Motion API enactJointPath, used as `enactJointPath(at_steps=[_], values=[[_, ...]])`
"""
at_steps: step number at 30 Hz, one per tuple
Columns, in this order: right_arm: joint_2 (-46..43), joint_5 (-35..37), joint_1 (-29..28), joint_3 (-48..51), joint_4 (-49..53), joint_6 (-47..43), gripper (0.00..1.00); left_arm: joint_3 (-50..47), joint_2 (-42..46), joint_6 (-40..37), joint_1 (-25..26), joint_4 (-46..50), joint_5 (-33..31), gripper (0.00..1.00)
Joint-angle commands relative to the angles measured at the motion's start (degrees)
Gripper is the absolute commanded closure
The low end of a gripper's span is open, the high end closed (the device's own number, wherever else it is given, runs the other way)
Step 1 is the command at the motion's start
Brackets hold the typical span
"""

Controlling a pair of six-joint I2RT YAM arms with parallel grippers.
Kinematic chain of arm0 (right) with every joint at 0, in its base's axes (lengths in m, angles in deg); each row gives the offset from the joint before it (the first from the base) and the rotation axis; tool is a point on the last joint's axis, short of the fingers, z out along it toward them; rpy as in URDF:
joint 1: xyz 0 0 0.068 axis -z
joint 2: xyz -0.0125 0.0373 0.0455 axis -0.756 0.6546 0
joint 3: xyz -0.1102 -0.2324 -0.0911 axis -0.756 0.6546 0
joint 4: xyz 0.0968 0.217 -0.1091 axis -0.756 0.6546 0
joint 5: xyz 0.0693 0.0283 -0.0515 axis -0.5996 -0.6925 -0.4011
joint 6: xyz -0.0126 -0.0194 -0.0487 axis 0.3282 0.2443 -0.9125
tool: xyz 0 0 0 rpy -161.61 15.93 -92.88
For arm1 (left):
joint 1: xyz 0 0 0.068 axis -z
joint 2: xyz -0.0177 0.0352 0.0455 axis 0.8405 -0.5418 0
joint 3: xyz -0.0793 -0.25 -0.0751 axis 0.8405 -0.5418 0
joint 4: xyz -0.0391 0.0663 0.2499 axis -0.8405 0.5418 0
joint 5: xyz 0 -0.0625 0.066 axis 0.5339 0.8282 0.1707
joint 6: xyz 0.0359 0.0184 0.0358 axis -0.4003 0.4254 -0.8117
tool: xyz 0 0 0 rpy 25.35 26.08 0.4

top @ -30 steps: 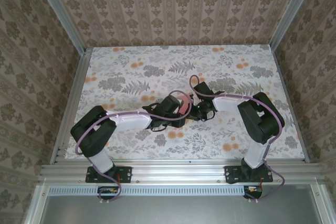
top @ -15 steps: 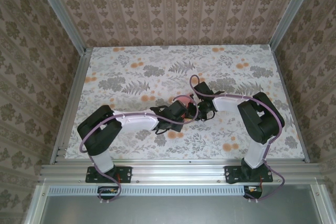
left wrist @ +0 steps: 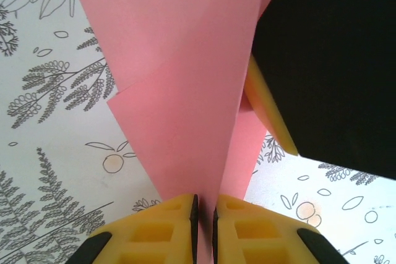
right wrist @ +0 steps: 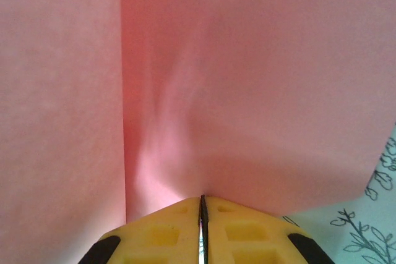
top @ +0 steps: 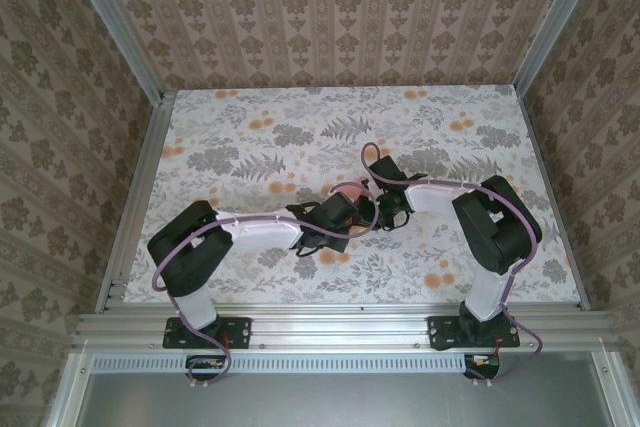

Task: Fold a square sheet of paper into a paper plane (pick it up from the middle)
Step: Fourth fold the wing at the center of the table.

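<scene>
The salmon-pink square sheet of paper (top: 350,189), creased into folded layers, hangs just above the table between the two grippers at the middle. In the left wrist view the paper (left wrist: 185,60) narrows into a folded ridge that runs down between my left gripper (left wrist: 205,205), whose jaws have closed to a thin slit on it. My right gripper (right wrist: 203,201) holds another edge of the paper (right wrist: 247,91) between its pads. The right gripper's black body (left wrist: 328,60) and a yellow finger (left wrist: 266,109) sit close beside the paper. From above, my left gripper (top: 352,209) and right gripper (top: 375,209) nearly meet.
The floral-patterned table (top: 250,137) stretches behind and to both sides of the arms. Patterned walls and aluminium posts (top: 150,107) enclose it. Purple cables (top: 365,152) loop over both wrists.
My left gripper has turned almost on the spot, and its jaws have narrowed onto the paper's fold. The right arm has stayed where it was, still gripping.
</scene>
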Motion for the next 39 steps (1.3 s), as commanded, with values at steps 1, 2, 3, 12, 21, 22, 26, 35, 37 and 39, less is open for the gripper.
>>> enactJointPath(at_steps=[1,2,3,12,21,22,26,35,37,39], values=[[1.2,-0.4,-0.1,-0.6,1.1,0.4,0.88,-1.7,2.3,1.3,-0.8,-2.2,1.9,0.83],[1.3,-0.5,-0.1,-0.7,1.1,0.4,0.88,-2.1,2.7,1.4,-1.0,-2.7,2.3,0.83],[1.3,-0.4,-0.1,-0.7,1.2,0.3,0.88,-2.5,3.0,1.5,-1.3,-3.3,2.7,0.84],[1.2,-0.5,-0.1,-0.9,1.3,0.4,0.88,-3.6,3.5,1.8,-2.2,-4.5,4.8,0.87],[1.3,-0.5,-0.1,-0.9,1.6,0.3,0.87,-4.0,3.9,1.9,-2.5,-5.4,6.1,0.83],[1.3,-0.4,-0.2,-0.9,1.6,0.3,0.87,-4.0,3.9,1.9,-2.5,-5.4,6.0,0.84],[1.3,-0.5,-0.1,-1.0,1.7,0.3,0.87,-4.2,4.0,2.1,-2.6,-5.5,6.2,0.86],[1.3,-0.3,-0.1,-1.2,1.9,0.2,0.87,-7.8,4.1,3.7,-5.3,-11.6,12.1,0.97],[1.3,-0.4,-0.1,-1.3,1.9,0.3,0.87,-8.1,3.5,3.9,-5.9,-12.4,13.7,0.98],[1.3,-0.5,-0.1,-1.5,2.0,0.2,0.87,-8.5,2.8,4.0,-6.4,-13.2,15.0,0.98]])
